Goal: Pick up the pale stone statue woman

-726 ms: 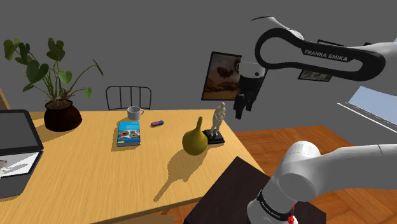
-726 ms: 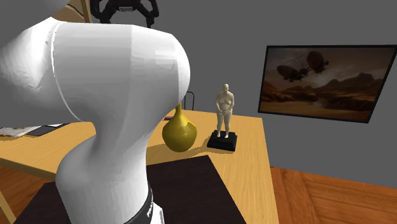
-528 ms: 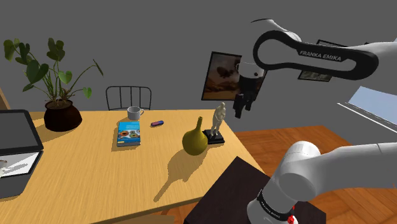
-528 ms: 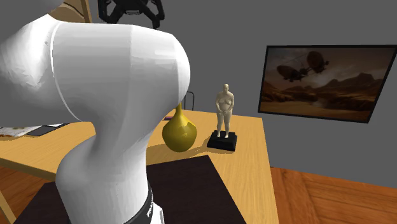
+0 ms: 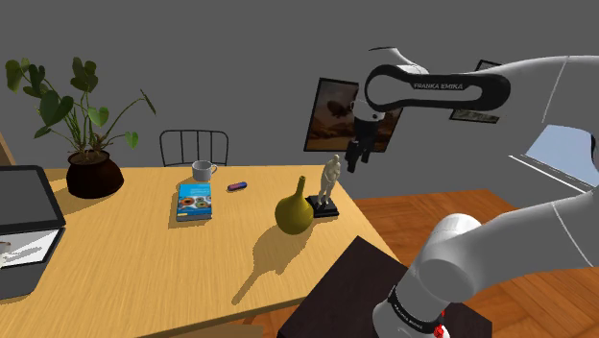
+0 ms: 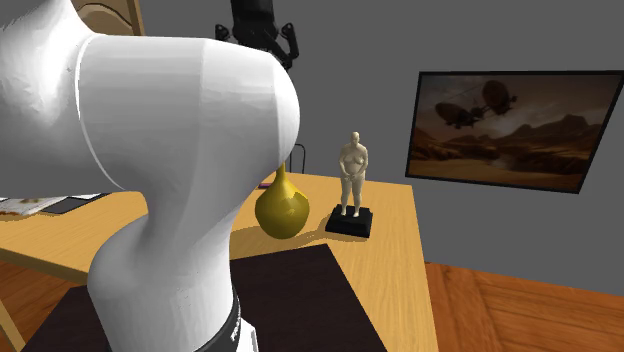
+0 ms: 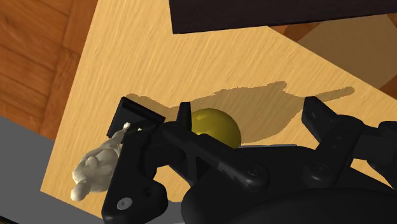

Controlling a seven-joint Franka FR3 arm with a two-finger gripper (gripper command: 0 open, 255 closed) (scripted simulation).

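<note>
My gripper (image 5: 356, 159) hangs wide open and empty, above and just beside the statue (image 5: 330, 181). The statue stands upright on its dark base near the table (image 5: 144, 250) corner, close by the vase (image 5: 294, 211). I judge I'm high so I can drop over it clear of the vase. The pot (image 5: 93, 176) holds a plant. I cannot see inside the mug (image 5: 203, 171).

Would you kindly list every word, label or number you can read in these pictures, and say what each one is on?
"FRANKA EMIKA": white letters on the dark upper link of the arm, in the shoulder view.
Cover of the blue book on the table: any print is too small to read.
Pale marks on the dark ring at the arm's foot: too small to read.
</note>
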